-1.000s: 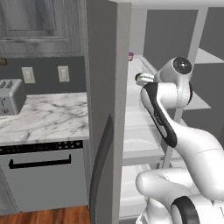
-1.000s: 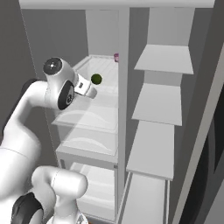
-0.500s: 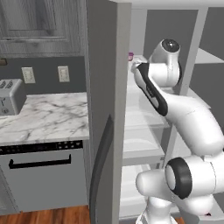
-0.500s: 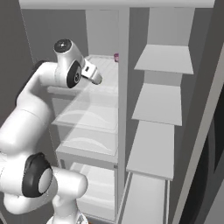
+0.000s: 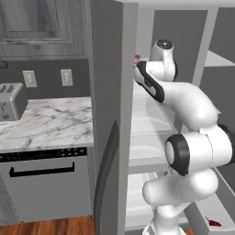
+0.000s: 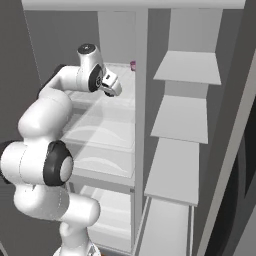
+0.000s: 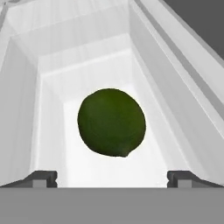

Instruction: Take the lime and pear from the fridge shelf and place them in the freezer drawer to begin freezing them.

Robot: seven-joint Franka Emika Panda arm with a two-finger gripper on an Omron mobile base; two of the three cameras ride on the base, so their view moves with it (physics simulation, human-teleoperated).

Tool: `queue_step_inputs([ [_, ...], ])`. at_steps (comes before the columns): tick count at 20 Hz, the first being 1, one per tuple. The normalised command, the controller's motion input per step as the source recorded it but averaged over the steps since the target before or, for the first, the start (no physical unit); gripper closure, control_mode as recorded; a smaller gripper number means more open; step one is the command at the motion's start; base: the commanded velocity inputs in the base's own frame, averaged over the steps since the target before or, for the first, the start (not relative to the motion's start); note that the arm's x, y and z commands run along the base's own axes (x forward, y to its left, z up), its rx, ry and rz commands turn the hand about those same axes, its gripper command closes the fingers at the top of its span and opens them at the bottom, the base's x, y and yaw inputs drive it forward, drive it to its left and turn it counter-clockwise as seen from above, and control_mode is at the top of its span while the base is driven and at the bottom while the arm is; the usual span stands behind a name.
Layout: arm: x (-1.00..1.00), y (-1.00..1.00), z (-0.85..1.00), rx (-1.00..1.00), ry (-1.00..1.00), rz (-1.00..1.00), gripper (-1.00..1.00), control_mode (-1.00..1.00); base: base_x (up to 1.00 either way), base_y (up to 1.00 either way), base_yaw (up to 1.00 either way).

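Right base view: the white arm (image 6: pixel 50 115) reaches into the tall grey fridge (image 6: pixel 145 30), its hand over the translucent fridge shelf (image 6: pixel 107 127) (a small pink-purple cup (image 6: pixel 133 65) stands behind). In the hand view the lime (image 7: pixel 111 122) lies on that shelf, apart from the gripper (image 7: pixel 112 177), whose jaws stand spread wide.

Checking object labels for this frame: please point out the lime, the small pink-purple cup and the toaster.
lime (image 7: pixel 111 122), hand view, centre of its green skin.
small pink-purple cup (image 6: pixel 133 66), right base view, its side, at the shelf's back.
toaster (image 5: pixel 10 101), left base view, its front face.
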Motion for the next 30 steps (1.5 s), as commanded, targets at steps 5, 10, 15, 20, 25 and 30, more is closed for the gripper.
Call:
queue_step_inputs([
  [5,0.6,0.0,-0.17,0.0,0.1,0.0,-1.0,-1.0,0.0,0.0,0.0],
  [10,0.35,0.0,-0.12,0.0,0.02,0.0,-1.0,-1.0,0.0,0.0,0.0],
  [15,0.11,0.0,-0.14,0.0,0.0,0.0,-1.0,-1.0,0.0,0.0,0.0],
  [20,-0.01,0.0,-0.33,-0.01,0.0,0.0,-1.0,-1.0,0.0,0.0,0.0],
  [25,0.0,0.0,-0.24,-0.01,-0.02,0.0,1.0,-1.0,0.0,0.0,0.0],
  [30,-0.4,0.05,-0.03,0.0,-0.17,0.0,1.0,-1.0,0.0,0.0,0.0],
])
